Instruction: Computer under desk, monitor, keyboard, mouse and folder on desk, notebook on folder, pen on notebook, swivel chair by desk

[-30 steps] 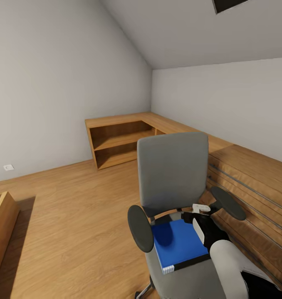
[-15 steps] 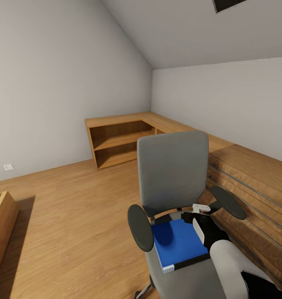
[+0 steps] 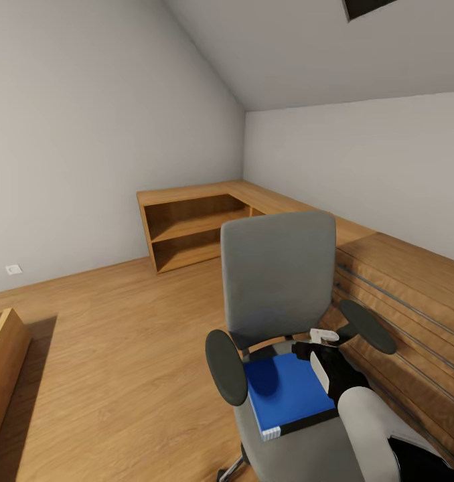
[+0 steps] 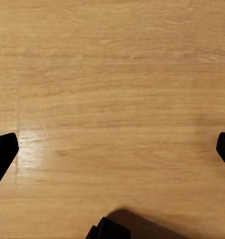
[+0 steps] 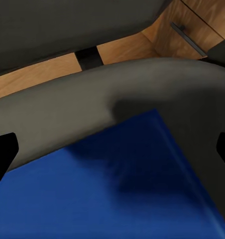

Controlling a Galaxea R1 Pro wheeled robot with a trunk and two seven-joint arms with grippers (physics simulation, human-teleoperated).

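The grey swivel chair (image 3: 278, 274) stands close in front of me in the head view, its back towards the far wall. On its seat lies the bright blue folder (image 3: 284, 391) with a white spine and black edge. My right gripper (image 3: 312, 353) hovers over the folder's right rear corner, between the dark armrests. In the right wrist view the right gripper (image 5: 112, 154) is open, its dark fingertips far apart, with the folder (image 5: 117, 199) and the grey seat rim (image 5: 92, 99) beneath. My left gripper (image 4: 112, 149) is open over bare wooden floor.
A low oak chest (image 3: 401, 294) with long bar handles runs along the right wall, just beside the chair. An oak corner shelf unit (image 3: 190, 231) stands at the back. Another wooden piece (image 3: 3, 361) juts in at the left edge. Open floor (image 3: 120, 335) lies left of the chair.
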